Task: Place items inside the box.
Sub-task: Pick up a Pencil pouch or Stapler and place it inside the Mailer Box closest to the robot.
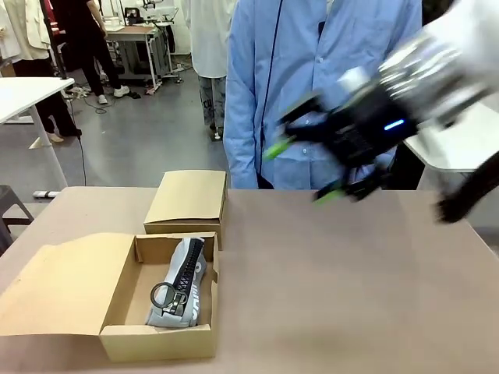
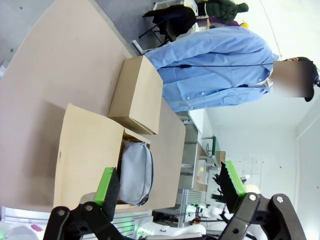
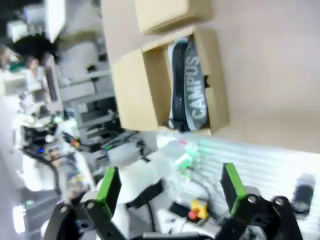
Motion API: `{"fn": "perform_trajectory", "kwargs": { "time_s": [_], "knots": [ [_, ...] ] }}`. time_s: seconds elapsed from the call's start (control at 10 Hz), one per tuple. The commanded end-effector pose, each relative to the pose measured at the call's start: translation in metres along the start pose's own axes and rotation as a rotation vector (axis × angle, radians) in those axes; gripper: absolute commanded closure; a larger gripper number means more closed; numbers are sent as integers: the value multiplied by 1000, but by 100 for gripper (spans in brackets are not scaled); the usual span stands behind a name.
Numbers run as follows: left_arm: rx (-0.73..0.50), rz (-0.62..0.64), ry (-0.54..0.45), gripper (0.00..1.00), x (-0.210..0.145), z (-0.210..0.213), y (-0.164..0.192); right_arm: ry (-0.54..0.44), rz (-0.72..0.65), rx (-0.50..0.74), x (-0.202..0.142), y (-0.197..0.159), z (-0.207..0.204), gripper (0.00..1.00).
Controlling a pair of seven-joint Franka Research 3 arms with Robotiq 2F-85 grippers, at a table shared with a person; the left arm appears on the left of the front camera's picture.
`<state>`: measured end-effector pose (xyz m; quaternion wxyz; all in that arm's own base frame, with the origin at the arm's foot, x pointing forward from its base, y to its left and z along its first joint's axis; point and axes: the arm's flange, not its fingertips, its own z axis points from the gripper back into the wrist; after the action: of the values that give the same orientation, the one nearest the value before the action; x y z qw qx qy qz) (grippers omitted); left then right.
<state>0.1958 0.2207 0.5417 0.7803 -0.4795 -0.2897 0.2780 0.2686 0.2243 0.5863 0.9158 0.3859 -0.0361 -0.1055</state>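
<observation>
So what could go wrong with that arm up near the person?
The right gripper, open and blurred, hangs in front of the person in the blue shirt; a swing could brush them. The grey zippered pouch already fills much of the open box, so the next item might land on it or catch the rim.

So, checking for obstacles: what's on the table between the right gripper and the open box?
In the front view the table is bare between the right gripper and the open box; the closed box sits aside.

Left pincer (image 2: 167, 168) gapes empty, facing the open box (image 2: 85, 160) holding a grey pouch (image 2: 136, 172).
</observation>
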Motion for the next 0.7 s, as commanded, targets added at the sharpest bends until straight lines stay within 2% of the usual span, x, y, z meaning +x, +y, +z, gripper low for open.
{"fn": "perform_trajectory", "kwargs": {
  "time_s": [0.0,0.1,0.3,0.4,0.5,0.6],
  "knots": [
    [-19,-14,-6,0,-2,0,0,125,-162,204,32,-64,118,0],
    [-19,-14,-6,0,-2,0,0,220,-169,366,32,-90,158,0],
    [-19,-14,-6,0,-2,0,0,122,-162,435,10,-164,224,0],
    [-19,-14,-6,0,-2,0,0,23,-149,436,-4,-209,247,0],
    [-19,-14,-6,0,-2,0,0,-65,-84,481,-21,-259,259,0],
    [-19,-14,-6,0,-2,0,0,-51,-26,531,-31,-295,252,0]
  ]
}}
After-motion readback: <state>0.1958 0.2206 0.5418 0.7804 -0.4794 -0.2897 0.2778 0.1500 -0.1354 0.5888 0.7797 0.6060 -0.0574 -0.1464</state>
